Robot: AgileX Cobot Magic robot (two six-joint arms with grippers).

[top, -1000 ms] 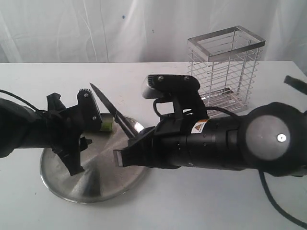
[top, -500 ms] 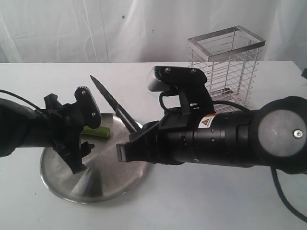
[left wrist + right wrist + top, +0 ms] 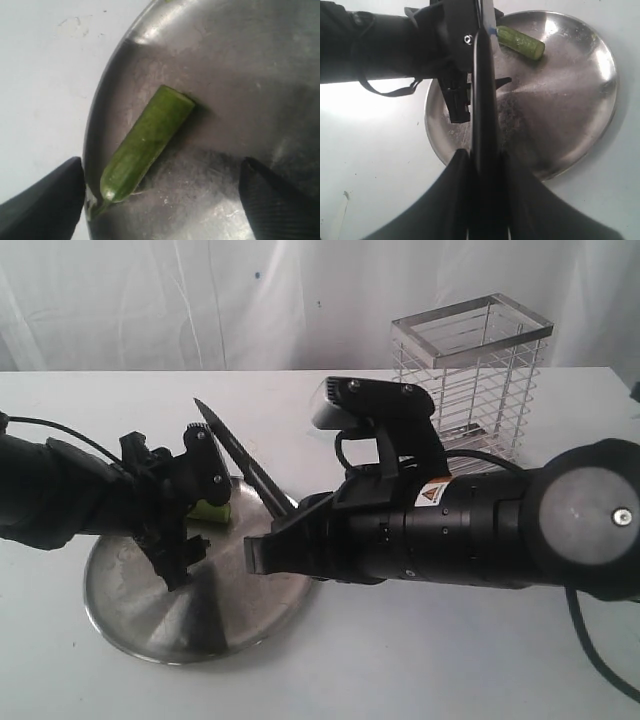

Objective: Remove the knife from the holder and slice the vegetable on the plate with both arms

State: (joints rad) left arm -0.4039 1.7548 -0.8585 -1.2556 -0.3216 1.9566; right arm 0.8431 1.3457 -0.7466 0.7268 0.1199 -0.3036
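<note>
- While I watch the exterior view, my right tool (image 3: 262, 558) sits at the near right edge of the plate (image 3: 130, 615), with its bulky black arm (image 3: 480, 535) stretching off to the right across the white bench (image 3: 420, 670)
- From the right wrist view I see that right tool (image 3: 485, 200) pinching the knife (image 3: 484, 90); its two black fingers (image 3: 447, 200) press against the handle from both sides
- I see the knife (image 3: 240, 462) tilted, its pointed tip raised up and away over the far rim of the plate, and the blade runs down toward the right tool
- My left tool (image 3: 190, 510) hangs over the left half of the plate, carried by the slimmer cabled arm (image 3: 60, 500) coming in from the left
- Through the left wrist view I have its two fingertips (image 3: 45, 200) spread wide, one at each lower corner, with nothing between them but plate and the vegetable (image 3: 147, 142)
- I see the vegetable lying flat on the plate (image 3: 240, 60) close to the rim, cut flat end toward the plate's middle, tapered stem end at the rim
- On the exterior view only a bit of the green vegetable (image 3: 212, 510) shows just beside the left tool
- I can see the wire holder (image 3: 470, 385) standing upright on the bench, behind the right arm and well apart from the plate
</note>
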